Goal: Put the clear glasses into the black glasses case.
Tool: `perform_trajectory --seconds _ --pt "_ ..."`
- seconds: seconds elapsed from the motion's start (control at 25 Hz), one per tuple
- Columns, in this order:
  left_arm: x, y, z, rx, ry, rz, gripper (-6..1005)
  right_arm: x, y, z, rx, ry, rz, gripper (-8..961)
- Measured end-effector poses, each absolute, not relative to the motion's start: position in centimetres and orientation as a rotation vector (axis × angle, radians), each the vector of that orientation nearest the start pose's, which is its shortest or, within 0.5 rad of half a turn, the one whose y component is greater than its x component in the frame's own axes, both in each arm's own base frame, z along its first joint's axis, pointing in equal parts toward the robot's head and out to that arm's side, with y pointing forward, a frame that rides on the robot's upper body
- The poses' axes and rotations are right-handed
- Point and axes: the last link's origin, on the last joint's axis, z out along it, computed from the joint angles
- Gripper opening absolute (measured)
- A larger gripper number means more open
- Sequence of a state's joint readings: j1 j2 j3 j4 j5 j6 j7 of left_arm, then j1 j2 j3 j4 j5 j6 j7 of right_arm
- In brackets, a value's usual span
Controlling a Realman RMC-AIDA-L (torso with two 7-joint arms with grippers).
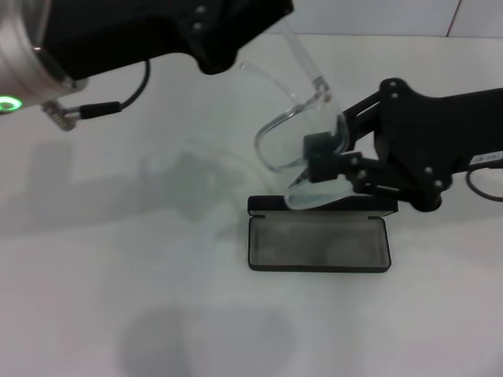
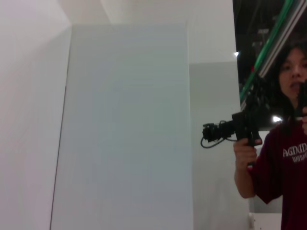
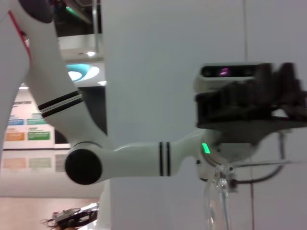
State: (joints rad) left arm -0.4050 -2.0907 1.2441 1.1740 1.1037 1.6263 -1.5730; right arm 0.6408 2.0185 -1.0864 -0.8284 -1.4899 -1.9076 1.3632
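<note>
The clear glasses [image 1: 292,124] hang in the air above the back edge of the black glasses case [image 1: 318,243], which lies open on the white table with its grey lining showing. My right gripper [image 1: 312,162] comes in from the right and is shut on the glasses at the frame between the lenses. One thin clear arm of the glasses rises to my left gripper [image 1: 233,45], high at the back left. In the right wrist view that left gripper [image 3: 244,100] shows with the clear glasses arm [image 3: 217,191] hanging below it.
The white table [image 1: 118,298] spreads around the case. A cable [image 1: 126,98] hangs from my left arm. In the left wrist view a person [image 2: 283,158] holding a camera rig stands beside a white wall.
</note>
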Motion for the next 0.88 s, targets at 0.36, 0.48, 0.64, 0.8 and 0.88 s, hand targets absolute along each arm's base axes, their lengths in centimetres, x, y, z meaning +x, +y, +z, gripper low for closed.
perform_trajectory --seconds 0.36,0.48,0.64,0.8,0.88 --pt "-9.9 31.7 4.2 -2.709 -0.072 -1.509 60 12.4 31.8 3.0 -3.048 -0.252 1.248 115" --pt "-10.1 31.8 3.9 -2.725 -0.080 -1.484 60 12.4 31.8 3.2 -3.033 -0.265 1.260 115" --pt "-10.2 31.7 3.7 -2.744 -0.078 -1.462 61 12.5 31.8 3.3 -3.020 -0.272 1.267 115" --pt "-10.4 31.6 3.6 -2.763 -0.082 -1.442 61 12.6 31.8 3.4 -3.014 -0.278 1.272 115" --pt "-10.4 31.6 3.4 -2.778 -0.081 -1.427 61 12.6 31.8 3.4 -3.013 -0.280 1.272 115"
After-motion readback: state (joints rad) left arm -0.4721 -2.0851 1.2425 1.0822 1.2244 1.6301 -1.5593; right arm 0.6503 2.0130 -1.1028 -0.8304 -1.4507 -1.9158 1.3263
